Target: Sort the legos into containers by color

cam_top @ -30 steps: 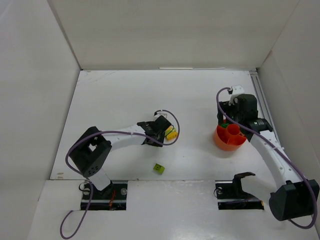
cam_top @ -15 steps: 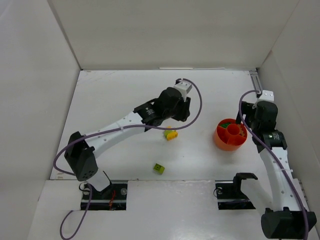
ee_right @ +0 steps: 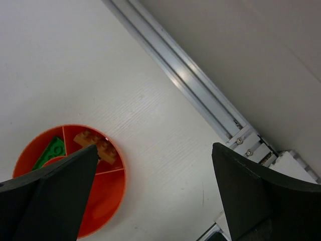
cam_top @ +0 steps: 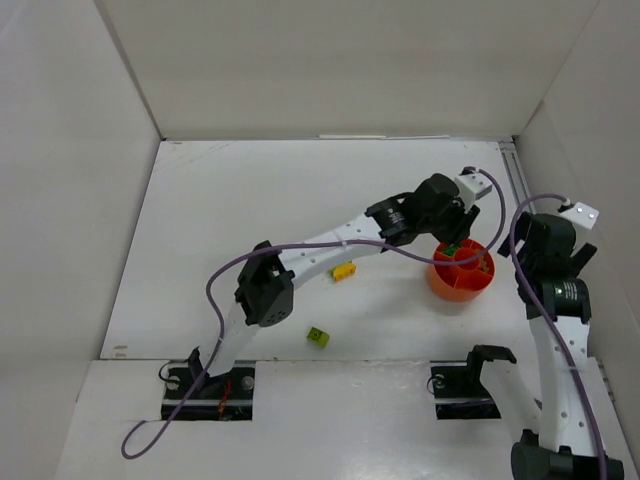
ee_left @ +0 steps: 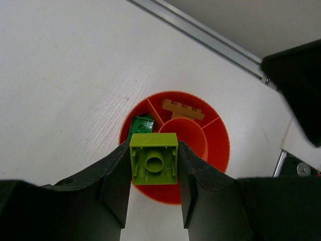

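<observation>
Since half a second ago the left arm (cam_top: 330,243) has swung from above the yellow brick (cam_top: 344,271) across to the orange bowl (cam_top: 450,290), and the right arm (cam_top: 553,300) has pulled away to the bowl's right. From overhead, the yellow brick and a loose lime brick (cam_top: 318,337) lie on the table (cam_top: 220,220), well apart from the bowl. In the left wrist view, the left gripper (ee_left: 153,160) is clamped on the held lime brick (ee_left: 153,156) directly above the bowl, where a dark green brick (ee_left: 142,124) and a brown brick (ee_left: 183,108) lie in separate compartments. In the right wrist view, the right gripper (ee_right: 154,149) has its jaws spread wide on nothing, over bare table between the bowl and a metal rail (ee_right: 200,95).
</observation>
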`<action>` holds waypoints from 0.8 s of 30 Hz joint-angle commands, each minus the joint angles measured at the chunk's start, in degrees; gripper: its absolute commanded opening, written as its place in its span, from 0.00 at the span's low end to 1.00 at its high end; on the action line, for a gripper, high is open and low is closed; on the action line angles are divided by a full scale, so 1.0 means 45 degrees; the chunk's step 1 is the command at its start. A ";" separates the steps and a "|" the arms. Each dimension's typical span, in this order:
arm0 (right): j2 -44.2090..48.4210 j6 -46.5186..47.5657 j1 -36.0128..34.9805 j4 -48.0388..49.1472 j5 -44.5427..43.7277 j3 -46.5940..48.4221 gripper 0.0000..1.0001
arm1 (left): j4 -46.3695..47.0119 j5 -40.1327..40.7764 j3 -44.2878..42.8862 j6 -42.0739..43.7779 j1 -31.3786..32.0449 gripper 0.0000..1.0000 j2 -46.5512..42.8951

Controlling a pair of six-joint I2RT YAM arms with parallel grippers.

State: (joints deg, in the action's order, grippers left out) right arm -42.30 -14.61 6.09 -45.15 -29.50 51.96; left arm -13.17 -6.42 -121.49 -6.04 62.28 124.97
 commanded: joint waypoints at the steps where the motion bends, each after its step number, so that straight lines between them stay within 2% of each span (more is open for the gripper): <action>1: 0.1020 -0.0542 0.0073 -0.0690 -0.1570 0.1166 1.00 | 0.0033 -0.0645 -0.0990 0.0386 -0.0013 0.20 -0.0116; 8: 0.2486 -0.0542 0.0073 -0.0671 -0.1824 0.1167 1.00 | 0.0094 -0.0956 -0.1283 0.0230 0.0125 0.20 0.0706; 16: 0.2624 -0.0542 0.0073 -0.0671 -0.1435 0.1051 1.00 | 0.0952 -0.1211 -0.1262 -0.0180 0.0378 0.21 0.1447; 24: 0.2624 -0.0542 0.0073 -0.0788 -0.1434 0.0933 1.00 | 0.0954 -0.1327 -0.1596 -0.0434 0.0378 0.23 0.1956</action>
State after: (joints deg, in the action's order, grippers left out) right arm -30.72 -16.51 6.09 -48.66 -35.66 55.48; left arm -11.35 -11.03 -125.73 -7.33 63.92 134.93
